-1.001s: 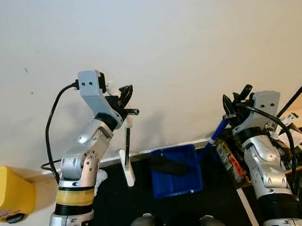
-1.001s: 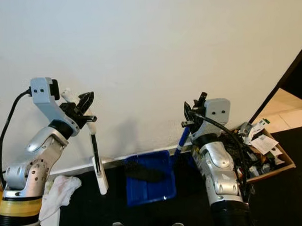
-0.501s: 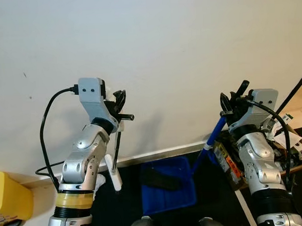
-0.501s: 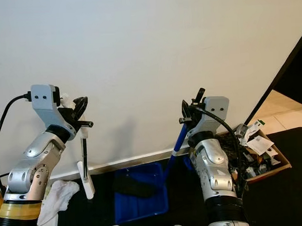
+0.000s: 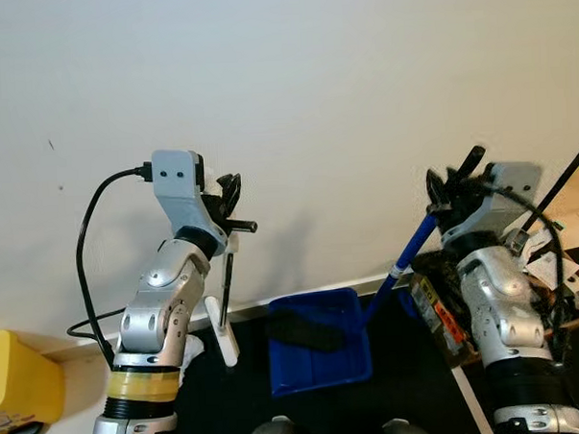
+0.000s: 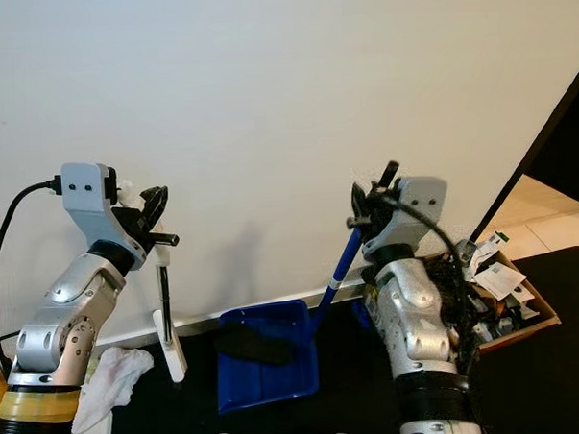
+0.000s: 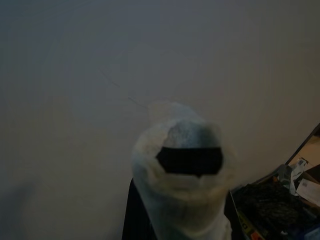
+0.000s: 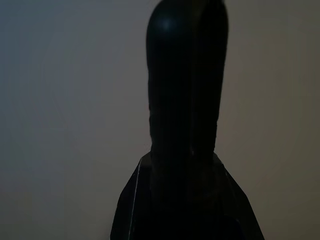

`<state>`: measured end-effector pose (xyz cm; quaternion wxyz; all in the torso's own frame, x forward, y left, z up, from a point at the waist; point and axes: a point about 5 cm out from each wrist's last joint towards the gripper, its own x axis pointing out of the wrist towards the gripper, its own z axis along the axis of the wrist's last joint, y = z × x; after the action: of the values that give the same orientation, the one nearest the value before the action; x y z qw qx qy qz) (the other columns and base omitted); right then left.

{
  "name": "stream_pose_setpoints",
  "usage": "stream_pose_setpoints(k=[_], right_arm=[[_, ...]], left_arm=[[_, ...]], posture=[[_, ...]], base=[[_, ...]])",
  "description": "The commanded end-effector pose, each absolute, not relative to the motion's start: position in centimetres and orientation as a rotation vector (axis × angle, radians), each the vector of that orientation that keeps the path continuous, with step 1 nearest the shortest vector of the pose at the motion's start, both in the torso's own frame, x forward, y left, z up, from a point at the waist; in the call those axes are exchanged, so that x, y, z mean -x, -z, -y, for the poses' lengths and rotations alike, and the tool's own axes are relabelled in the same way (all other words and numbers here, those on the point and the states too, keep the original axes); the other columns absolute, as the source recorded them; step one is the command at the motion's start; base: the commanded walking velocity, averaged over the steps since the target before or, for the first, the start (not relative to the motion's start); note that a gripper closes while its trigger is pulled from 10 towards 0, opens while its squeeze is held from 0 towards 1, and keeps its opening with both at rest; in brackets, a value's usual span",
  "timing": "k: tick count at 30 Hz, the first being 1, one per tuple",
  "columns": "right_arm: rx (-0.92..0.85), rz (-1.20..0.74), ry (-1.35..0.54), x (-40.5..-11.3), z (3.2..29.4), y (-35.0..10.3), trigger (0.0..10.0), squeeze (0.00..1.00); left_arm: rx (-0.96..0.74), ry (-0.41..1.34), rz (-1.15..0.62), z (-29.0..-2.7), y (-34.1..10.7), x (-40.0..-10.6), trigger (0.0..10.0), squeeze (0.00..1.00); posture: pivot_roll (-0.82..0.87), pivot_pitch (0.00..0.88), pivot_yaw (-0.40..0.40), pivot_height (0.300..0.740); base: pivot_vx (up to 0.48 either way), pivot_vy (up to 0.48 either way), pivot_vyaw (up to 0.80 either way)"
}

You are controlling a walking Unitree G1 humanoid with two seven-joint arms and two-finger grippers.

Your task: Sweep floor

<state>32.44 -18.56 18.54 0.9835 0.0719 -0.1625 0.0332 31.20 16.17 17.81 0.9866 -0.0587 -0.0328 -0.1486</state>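
The left gripper [image 5: 233, 202] grips the broom [image 5: 224, 316], the right gripper [image 5: 454, 192] the dustpan [image 5: 319, 339]; sweeping looks unfinished.

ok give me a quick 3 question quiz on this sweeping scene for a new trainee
1. True or false: the left gripper holds the blue-handled tool.
2. Which thing lies in the blue dustpan? A) a white cloth B) a dark brush-like object C) a yellow box
3. Fill in: the cardboard box of clutter sits on the floor to the robot's ____ side.

Key
1. False. The left gripper is shut on the white-footed broom; the right gripper is shut on the blue handle of the dustpan.
2. B. The dark object lies in the pan; the white cloth is on the floor by the left arm.
3. Right.
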Motion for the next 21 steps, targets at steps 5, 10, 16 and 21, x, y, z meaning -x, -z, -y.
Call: stream_pose_setpoints(k=[5, 10, 16, 21], right_arm=[[-0.173, 0.488, -0.064, -32.4, 19.3, -23.0, 10.0, 0.0], [-0.169, 0.479, -0.062, -32.4, 19.4, -22.8, 10.0, 0.0], [-0.175, 0.471, -0.063, -32.3, 19.2, -22.9, 10.0, 0.0], [-0.181, 0.486, -0.064, -32.3, 19.3, -23.7, 10.0, 0.0]], left_arm=[[0.092, 0.304, 0.101, -16.1, -18.3, -31.4, 10.0, 0.0], [0.086, 0.297, 0.099, -16.3, -18.4, -31.5, 10.0, 0.0], [0.085, 0.294, 0.096, -16.3, -18.4, -31.6, 10.0, 0.0], [0.086, 0.303, 0.1, -16.0, -18.4, -31.7, 10.0, 0.0]], posture=[[0.12, 0.008, 0.048, 0.74], [0.12, 0.017, 0.045, 0.74], [0.12, 0.02, 0.046, 0.74], [0.12, 0.023, 0.044, 0.74]], base=[[0.0, 0.0, 0.0], [0.0, 0.0, 0.0], [0.0, 0.0, 0.0], [0.0, -0.246, 0.0]])
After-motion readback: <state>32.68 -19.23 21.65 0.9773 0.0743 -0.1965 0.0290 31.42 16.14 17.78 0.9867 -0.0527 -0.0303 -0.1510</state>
